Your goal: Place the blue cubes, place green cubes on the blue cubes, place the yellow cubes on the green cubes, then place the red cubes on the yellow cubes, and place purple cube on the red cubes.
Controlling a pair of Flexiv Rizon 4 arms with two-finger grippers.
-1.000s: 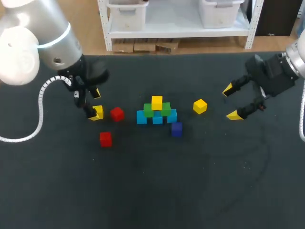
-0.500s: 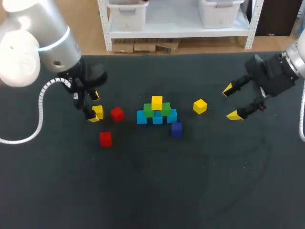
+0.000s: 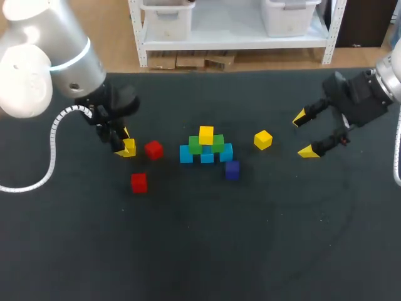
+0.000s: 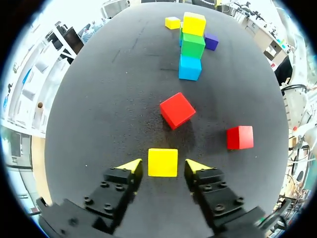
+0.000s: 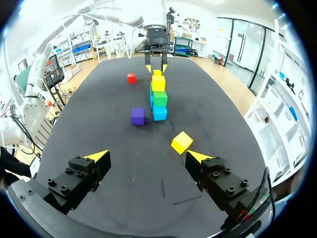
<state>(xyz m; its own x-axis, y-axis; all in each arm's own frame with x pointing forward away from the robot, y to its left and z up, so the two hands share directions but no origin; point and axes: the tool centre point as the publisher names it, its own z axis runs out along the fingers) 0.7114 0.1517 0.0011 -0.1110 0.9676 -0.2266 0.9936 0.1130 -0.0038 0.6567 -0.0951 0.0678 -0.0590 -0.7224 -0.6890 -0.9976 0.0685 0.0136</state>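
A yellow cube (image 3: 130,147) (image 4: 163,162) lies on the dark table between the fingers of my left gripper (image 3: 124,145) (image 4: 163,166). The jaws stand close to its sides, with a thin gap showing at each side. Ahead of it lie two red cubes (image 4: 177,110) (image 4: 240,137). At the middle stands the stack: three blue cubes (image 3: 207,156), two green cubes (image 3: 195,145) on them and a yellow cube (image 3: 206,134) on top. A purple cube (image 3: 232,169) and another yellow cube (image 3: 263,139) lie beside it. My right gripper (image 3: 304,134) (image 5: 147,157) hangs open, right of the loose yellow cube.
The red cubes (image 3: 153,149) (image 3: 139,182) lie left of the stack, the nearer one just right of my left gripper. The loose yellow cube (image 5: 182,142) sits a little ahead of my right gripper's fingers. The table's front half is bare black cloth (image 3: 207,251).
My left gripper's fingers have drawn in around the yellow cube, and the gripper has shifted slightly. The right arm has kept still.
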